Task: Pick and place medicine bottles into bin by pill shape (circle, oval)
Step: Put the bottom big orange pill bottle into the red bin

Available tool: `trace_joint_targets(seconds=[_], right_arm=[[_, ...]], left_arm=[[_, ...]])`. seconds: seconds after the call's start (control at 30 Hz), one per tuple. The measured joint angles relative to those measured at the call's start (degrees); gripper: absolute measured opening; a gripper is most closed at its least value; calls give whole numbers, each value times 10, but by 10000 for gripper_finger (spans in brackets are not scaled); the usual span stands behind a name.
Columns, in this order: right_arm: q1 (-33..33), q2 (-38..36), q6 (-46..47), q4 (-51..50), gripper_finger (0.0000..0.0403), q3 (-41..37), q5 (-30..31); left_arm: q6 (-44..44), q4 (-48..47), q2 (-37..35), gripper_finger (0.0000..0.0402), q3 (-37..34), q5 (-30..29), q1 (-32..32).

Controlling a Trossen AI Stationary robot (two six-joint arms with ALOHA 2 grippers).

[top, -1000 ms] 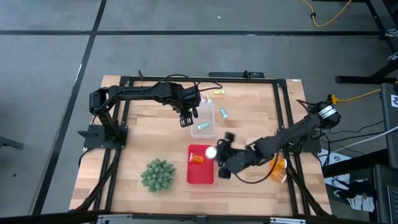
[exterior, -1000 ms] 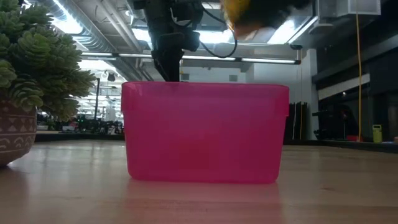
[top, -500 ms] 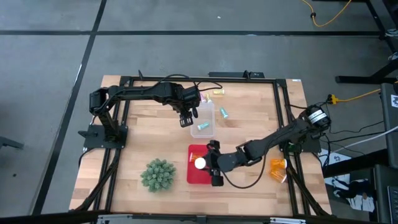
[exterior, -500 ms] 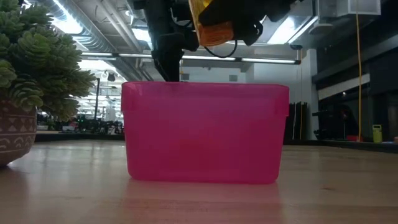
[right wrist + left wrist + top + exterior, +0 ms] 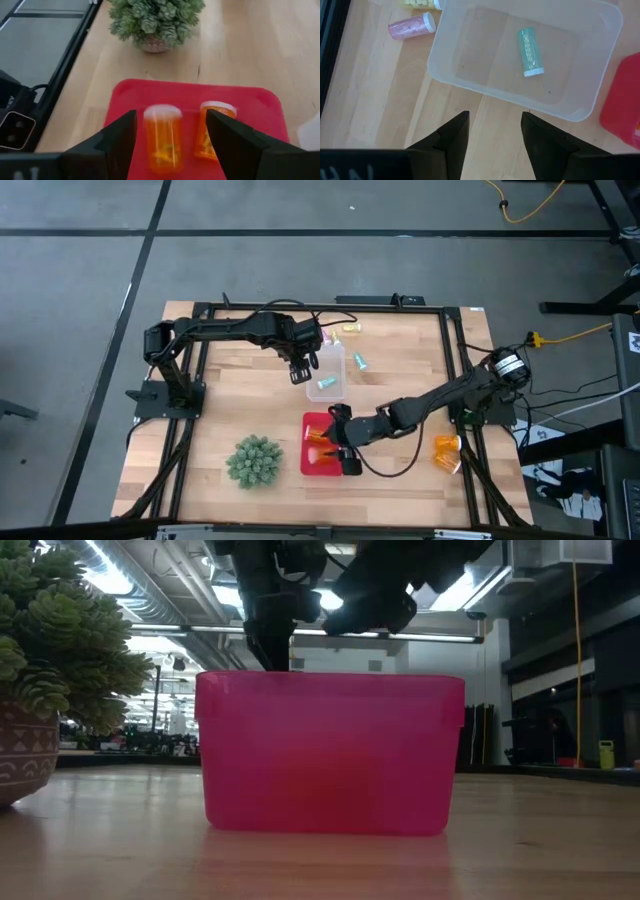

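The right gripper point(image 5: 338, 452) hangs over the shallow red plastic bin point(image 5: 309, 465), its jaws spread apart and empty. Directly between and just beyond them in the right wrist view, a translucent orange medicine bottle with a white cap point(image 5: 163, 139) appears blurred over the bin floor; whether it is touching the floor cannot be told. A second orange bottle with a white cap point(image 5: 213, 129) lies just beside it, nearer one jaw. Past the bin, ahead of the jaws, stands a green spiky succulent in a patterned pot point(image 5: 155, 21) on the wooden worktop point(image 5: 250, 45).

The left gripper point(image 5: 300, 368) is held beside the clear rectangular plastic bin point(image 5: 600, 30), jaws apart with nothing between them. Ahead of these jaws, inside that bin, lies a small teal vial with a white cap point(image 5: 530, 51). Beyond the bin's far corner, off to one side of the jaws, a small pink vial point(image 5: 412, 26) and a yellow vial point(image 5: 420, 3) rest on the worktop.

Well behind the right jaws, near the worktop's edge, two more orange bottles lie on their sides.

No label text can be read on any bottle.
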Motion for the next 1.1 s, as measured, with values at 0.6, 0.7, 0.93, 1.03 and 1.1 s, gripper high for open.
trace_joint_targets(seconds=[0.6,0.7,0.93,1.03,1.1], right_arm=[[7,-234,203,-440,216,1,44],[31,-259,285,-552,216,1,39],[106,-271,474,-697,216,1,1],[134,-269,512,-728,216,1,-49],[149,-269,556,-762,216,1,-90]], left_arm=[[-1,7,0,173,0,0,0],[0,9,0,173,0,0,0],[0,11,0,173,0,0,0],[-1,12,0,173,0,0,0],[-1,13,0,173,0,0,0]])
